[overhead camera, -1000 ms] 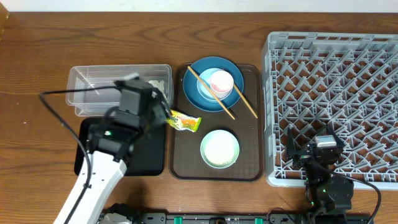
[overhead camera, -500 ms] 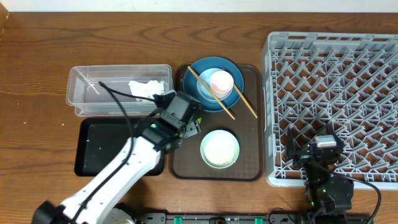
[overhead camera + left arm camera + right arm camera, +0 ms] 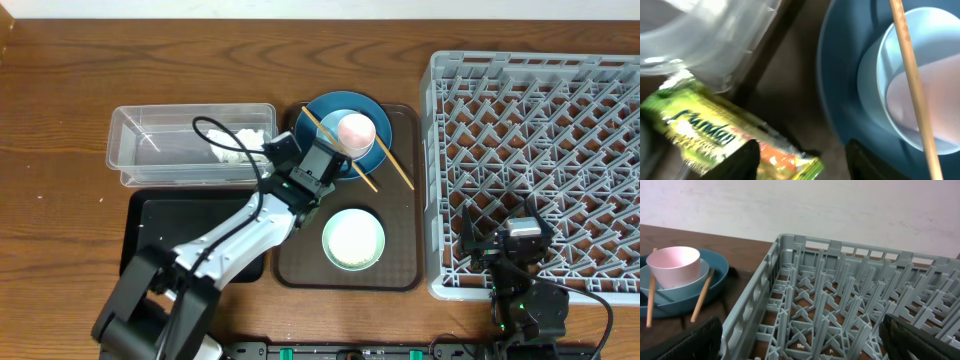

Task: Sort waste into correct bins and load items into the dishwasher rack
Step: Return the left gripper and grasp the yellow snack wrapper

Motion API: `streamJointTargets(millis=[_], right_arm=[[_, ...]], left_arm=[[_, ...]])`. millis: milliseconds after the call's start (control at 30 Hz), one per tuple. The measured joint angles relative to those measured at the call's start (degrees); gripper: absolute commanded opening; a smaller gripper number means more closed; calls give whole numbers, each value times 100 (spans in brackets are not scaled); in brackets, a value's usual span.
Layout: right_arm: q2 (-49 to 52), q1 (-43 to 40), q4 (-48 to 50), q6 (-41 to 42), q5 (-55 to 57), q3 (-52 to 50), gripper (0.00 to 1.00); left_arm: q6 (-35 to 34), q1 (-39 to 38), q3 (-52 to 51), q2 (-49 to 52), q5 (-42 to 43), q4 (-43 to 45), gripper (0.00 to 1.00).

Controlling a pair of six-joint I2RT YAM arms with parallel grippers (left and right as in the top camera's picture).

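Left claw hovering half-open astride snack wrapper, gripping nothing; wrapper lying at brown tray left edge. Tissue sitting in clear tub. Dishes waiting on tray; rack standing empty. Right claw gaping wide, idling.

Soft, even room light; one close view out of focus.
The overhead view is crisp, shadows on the bench faint, slight glare on the clear tub. The left wrist view is blurred: snack wrapper, blue plate and chopstick all soft-edged. The right wrist view is sharp on the rack, the wall bright.
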Motion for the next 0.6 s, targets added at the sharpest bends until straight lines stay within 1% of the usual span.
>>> streamJointTargets(millis=[200, 600], right_arm=[[0, 0, 0, 0, 0, 0, 99], [0, 0, 0, -2, 0, 0, 99]], left_arm=[[11, -2, 0, 55, -114, 15, 52], [-101, -2, -2, 55, -168, -586, 52]])
